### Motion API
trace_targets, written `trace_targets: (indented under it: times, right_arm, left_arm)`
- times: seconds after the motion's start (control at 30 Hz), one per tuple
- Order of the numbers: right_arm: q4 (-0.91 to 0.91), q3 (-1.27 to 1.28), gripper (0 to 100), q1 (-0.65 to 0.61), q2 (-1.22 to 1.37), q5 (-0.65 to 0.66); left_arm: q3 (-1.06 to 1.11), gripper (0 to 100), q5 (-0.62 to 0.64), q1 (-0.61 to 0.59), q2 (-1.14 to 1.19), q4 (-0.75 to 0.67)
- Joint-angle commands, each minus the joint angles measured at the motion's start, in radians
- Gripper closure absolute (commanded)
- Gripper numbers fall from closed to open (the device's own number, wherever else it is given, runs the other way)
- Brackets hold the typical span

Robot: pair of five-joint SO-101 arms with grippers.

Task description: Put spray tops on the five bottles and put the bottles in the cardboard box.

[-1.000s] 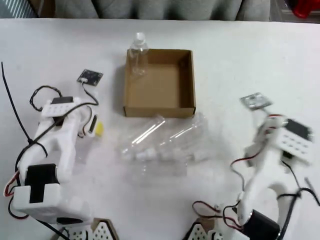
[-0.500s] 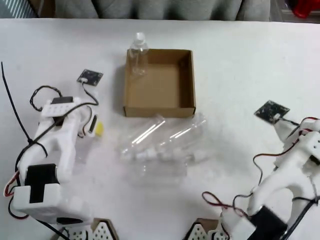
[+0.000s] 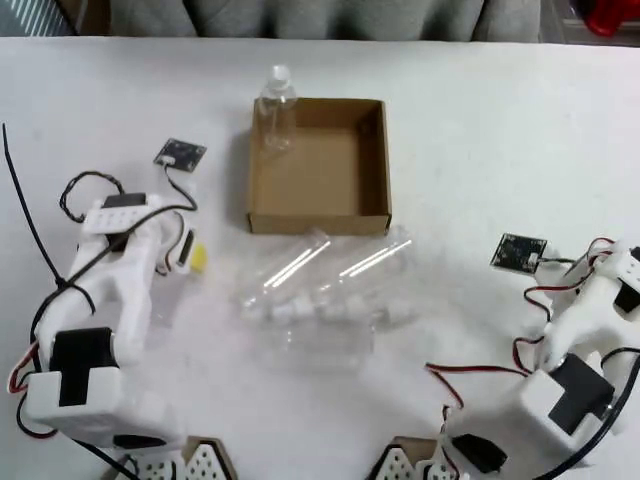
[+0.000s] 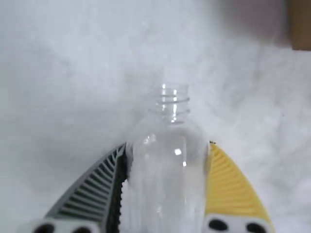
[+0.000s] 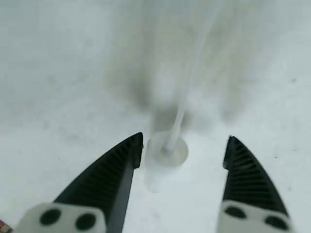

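In the left wrist view a clear bottle (image 4: 170,160) with a bare threaded neck sits between grey and yellow fingers; my left gripper (image 4: 167,145) is shut on it, at the table's left (image 3: 188,255). My right gripper (image 5: 184,138) is open just above the table, and a white spray top (image 5: 167,151) with its thin tube lies between its fingers. The cardboard box (image 3: 372,165) holds one capped bottle (image 3: 275,105). It stands in the box's far left corner. Several clear bottles (image 3: 320,285) lie piled in front of the box.
The right arm (image 3: 570,380) is folded back at the near right edge of the table, its wrist camera board (image 3: 520,252) pointing toward the pile. A loose black cable (image 3: 25,210) runs beside the left arm (image 3: 120,290). White table surrounds the box.
The right arm has moved a little toward the bottle pile and the near edge. The left arm and its bottle have not moved.
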Motion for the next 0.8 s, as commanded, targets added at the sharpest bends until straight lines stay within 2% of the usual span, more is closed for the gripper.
trace_targets:
  times: [0.0, 0.13, 0.27, 0.43, 0.77]
  right_arm:
    - [-0.068, -0.06, 75.9, -0.012, 0.001, -0.087]
    - [-0.056, -0.121, 80.3, -0.008, -0.041, -0.285]
    - [0.041, -0.195, 87.2, 0.01, -0.099, -0.523]
    - [0.143, -0.219, 98.1, 0.039, -0.16, -0.743]
    - [0.311, -0.164, 98.3, 0.111, -0.22, -1.039]
  left_arm:
    - [-0.02, 98, 0.0, -0.013, -0.044, -0.017]
    - [-0.02, 98, 0.0, -0.013, -0.044, -0.017]
    - [-0.02, 98, 0.0, -0.013, -0.044, -0.017]
    - [-0.02, 98, 0.0, -0.013, -0.044, -0.017]
    - [-0.017, 98, 0.0, -0.013, -0.045, -0.017]
